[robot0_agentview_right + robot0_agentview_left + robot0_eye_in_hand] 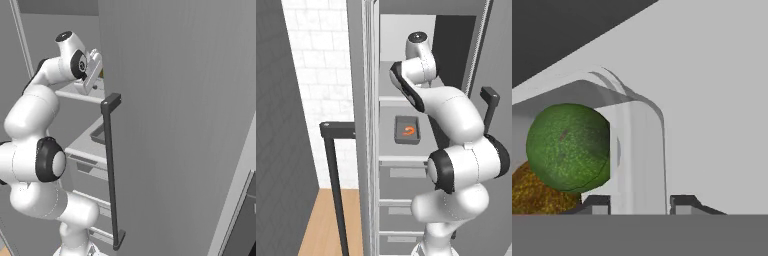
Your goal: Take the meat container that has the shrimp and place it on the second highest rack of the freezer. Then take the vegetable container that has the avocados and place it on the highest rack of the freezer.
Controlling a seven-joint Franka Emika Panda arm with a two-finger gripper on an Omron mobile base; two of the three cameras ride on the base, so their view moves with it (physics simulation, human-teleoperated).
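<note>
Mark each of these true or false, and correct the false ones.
1. The shrimp lies in a dark tray on a freezer shelf. True.
2. The hand view shows a green avocado in a pale container. True.
3. The claw fingers are pressed tightly together. False: they stand apart, either side of the container's wall.
4. The freezer door is closed. False: it stands open, and the arm reaches inside.
5. The shrimp tray sits above the arm's wrist. False: it sits on a lower shelf than the wrist.
</note>
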